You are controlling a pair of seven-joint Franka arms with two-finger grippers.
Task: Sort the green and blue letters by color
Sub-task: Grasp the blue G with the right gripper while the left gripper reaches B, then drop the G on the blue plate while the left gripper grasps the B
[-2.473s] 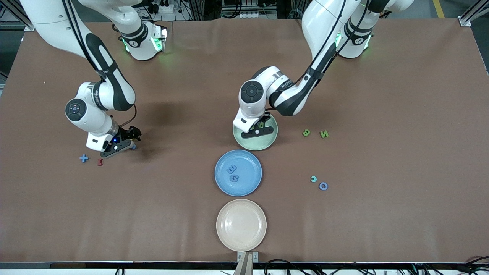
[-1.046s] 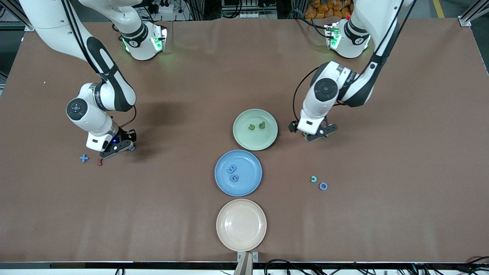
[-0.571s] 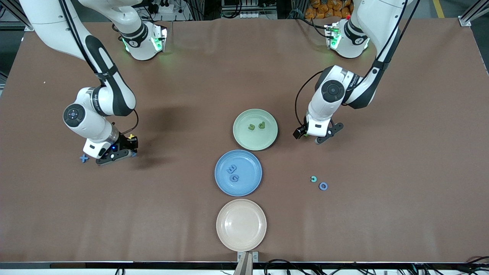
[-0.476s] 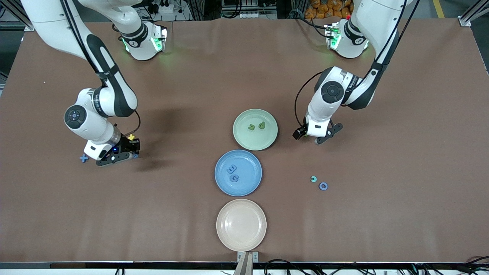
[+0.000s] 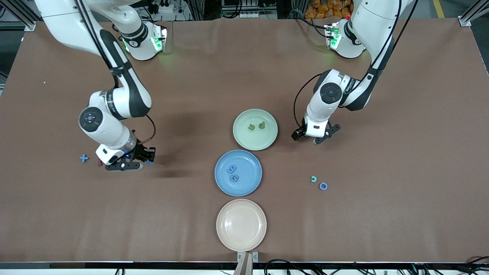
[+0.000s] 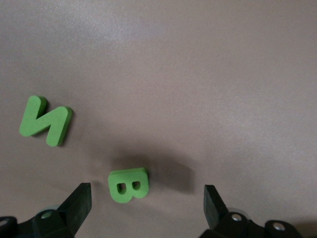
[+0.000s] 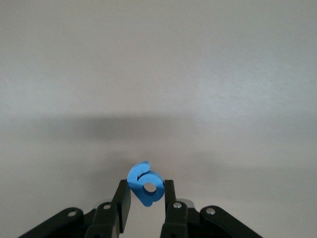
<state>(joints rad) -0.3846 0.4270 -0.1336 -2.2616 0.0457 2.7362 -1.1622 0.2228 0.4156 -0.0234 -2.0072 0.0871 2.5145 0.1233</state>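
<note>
My right gripper (image 5: 146, 160) is shut on a blue 6 (image 7: 146, 188) and holds it above bare table, between the blue plus sign (image 5: 84, 158) and the blue plate (image 5: 252, 183). That plate holds a blue E (image 5: 231, 168) and a blue G (image 5: 234, 177). My left gripper (image 6: 146, 208) is open low over a green B (image 6: 128, 185), which lies between its fingers, with a green N (image 6: 45, 120) just outside them. In the front view this gripper (image 5: 310, 136) hides both, beside the green plate (image 5: 248, 143). That plate holds a green n (image 5: 251, 127) and a green P (image 5: 261, 125).
An empty beige plate (image 5: 241, 224) lies nearest the front camera. A teal c (image 5: 313, 178) and a purple ring (image 5: 323, 186) lie toward the left arm's end. A dark red piece (image 5: 100, 163) peeks out by my right gripper.
My right gripper has risen with the blue 6 and moved from beside the plus sign toward the plates. My left gripper has moved from over the green plate to over the green B and N.
</note>
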